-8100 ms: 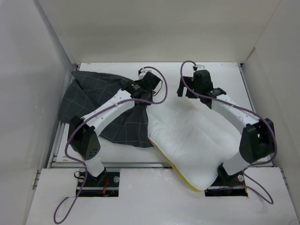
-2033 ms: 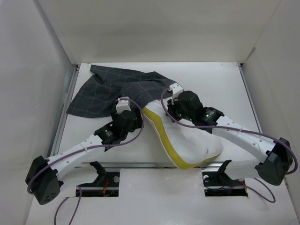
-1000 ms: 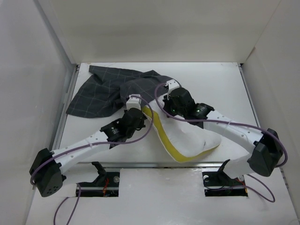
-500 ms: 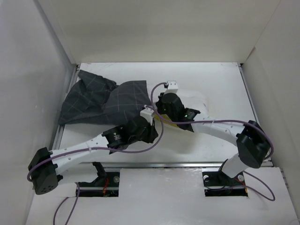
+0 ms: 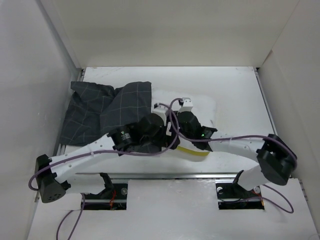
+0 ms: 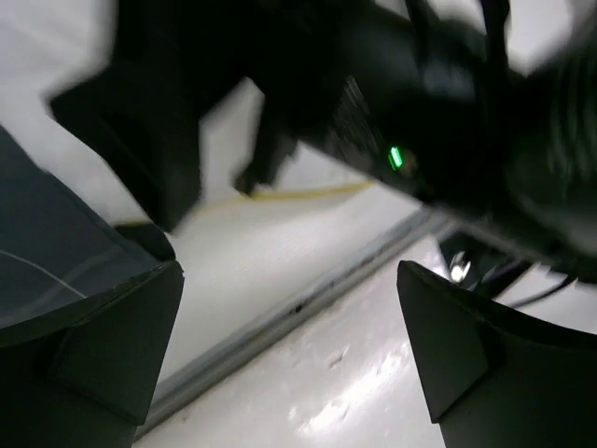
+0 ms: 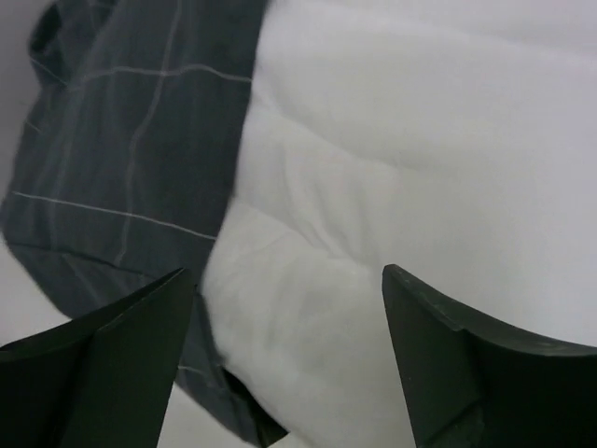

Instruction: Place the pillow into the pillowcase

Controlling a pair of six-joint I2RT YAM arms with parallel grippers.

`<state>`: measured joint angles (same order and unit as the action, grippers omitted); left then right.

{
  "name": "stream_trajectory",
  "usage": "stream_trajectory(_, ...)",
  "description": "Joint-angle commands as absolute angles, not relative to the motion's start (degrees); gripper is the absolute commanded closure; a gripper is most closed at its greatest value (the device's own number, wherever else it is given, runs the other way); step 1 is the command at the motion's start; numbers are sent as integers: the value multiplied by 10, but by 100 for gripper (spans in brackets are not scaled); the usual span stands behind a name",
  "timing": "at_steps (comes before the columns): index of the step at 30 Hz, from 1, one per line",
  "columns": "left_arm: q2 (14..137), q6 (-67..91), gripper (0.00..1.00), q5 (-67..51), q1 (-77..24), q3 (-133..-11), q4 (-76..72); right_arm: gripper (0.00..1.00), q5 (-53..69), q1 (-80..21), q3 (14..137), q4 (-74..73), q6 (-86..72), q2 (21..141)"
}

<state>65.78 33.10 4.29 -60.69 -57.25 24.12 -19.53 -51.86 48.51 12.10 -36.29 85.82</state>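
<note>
The dark grey checked pillowcase (image 5: pixel 100 107) lies at the left of the table. The white pillow (image 5: pixel 202 102) sticks out of its right side, and a strip of the pillow's yellow edge (image 5: pixel 192 151) shows near the front. In the right wrist view the pillowcase (image 7: pixel 140 140) covers the left part of the pillow (image 7: pixel 392 168), with dark cloth also under its near corner. My right gripper (image 7: pixel 289 355) hangs open just above the pillow, and shows mid-table from above (image 5: pixel 180 120). My left gripper (image 6: pixel 289 345) is open over bare table, holding nothing, close beside the right one (image 5: pixel 157 135).
White walls box in the table on the left, back and right. A metal rail (image 5: pixel 165 175) runs along the table's front edge, also seen in the left wrist view (image 6: pixel 280 317). The right arm's black wrist with a green light (image 6: pixel 396 157) is right in front of the left gripper.
Both grippers were shut and now stand open, having let go of the cloth. The pillow, earlier tipped on its yellow edge, now lies flatter, and the pillowcase sits further over its left end.
</note>
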Motion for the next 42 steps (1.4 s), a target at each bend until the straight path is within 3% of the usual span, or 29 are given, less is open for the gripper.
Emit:
stream_trajectory(1, 660, 352, 0, 161, -583, -685, 308, 12, -237, -514, 493, 97, -331, 780)
stream_trajectory(5, 742, 372, 0, 245, -487, -774, 373, 8, -229, -452, 523, 37, -314, 758)
stream_trajectory(8, 835, 334, 0, 239, -396, -839, 373, 8, -138, -360, 535, 37, -298, 758)
stream_trajectory(13, 1051, 233, 0, 207, -309, -998, 391, 7, -91, -301, 611, 18, -163, 819)
stream_trajectory(16, 1155, 221, 0, 302, -288, -1171, 482, 7, -90, -275, 665, -11, -132, 867)
stream_trajectory(18, 1236, 209, 0, 297, -269, -1300, 543, 7, -98, -246, 687, -17, -126, 884)
stream_trajectory(20, 1227, 174, 2, 236, -264, -1306, 513, 7, -84, -219, 704, -32, -140, 912)
stream_trajectory(24, 1142, 104, 0, 117, -239, -1177, 371, 7, -50, -161, 777, -65, -156, 990)
stream_trajectory(30, 1130, 72, 0, 10, -190, -1180, 381, 6, -114, -124, 885, -114, -156, 1073)
stream_trajectory(34, 1117, 36, 0, -33, -184, -1130, 340, 6, -42, -77, 960, -151, -128, 1110)
stream_trajectory(39, 1262, 19, 0, -15, -189, -1335, 415, 5, 15, -108, 960, -110, -58, 1116)
stream_trajectory(42, 1290, 1, 0, 33, -206, -1365, 424, 5, 38, -117, 960, -104, -29, 1116)
